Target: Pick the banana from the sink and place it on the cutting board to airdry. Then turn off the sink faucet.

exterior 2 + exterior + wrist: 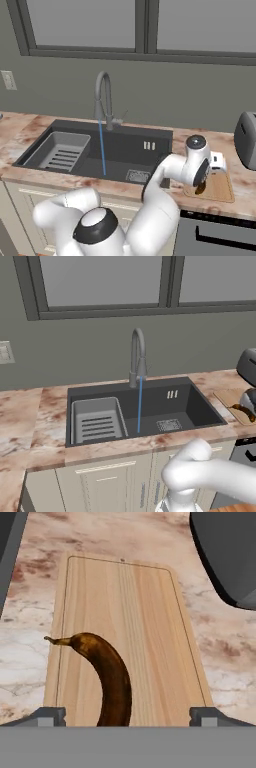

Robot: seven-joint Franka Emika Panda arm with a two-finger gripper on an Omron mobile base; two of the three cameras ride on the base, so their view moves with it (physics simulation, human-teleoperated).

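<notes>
The dark brown banana (pixel 111 677) lies on the light wooden cutting board (pixel 150 632), its stem pointing to the left of the hand view. My gripper (pixel 127 716) hovers just over it, open, fingertips (pixel 50 715) wide apart on either side and not touching it. From the base, the hand hangs over the cutting board (pixel 221 189) right of the sink (pixel 125 142), with the banana (pixel 201 189) under it. The grey gooseneck faucet (pixel 137 356) stands behind the sink (pixel 187 401). A thin blue stream of water (pixel 140 406) runs from its spout into the basin.
A grey ribbed tray insert (pixel 96 421) fills the sink's left end, with a square drain grate (pixel 169 425) to its right. A dark toaster (pixel 246 140) stands on the marbled countertop (pixel 30 421) behind the board. A wall with windows backs the counter.
</notes>
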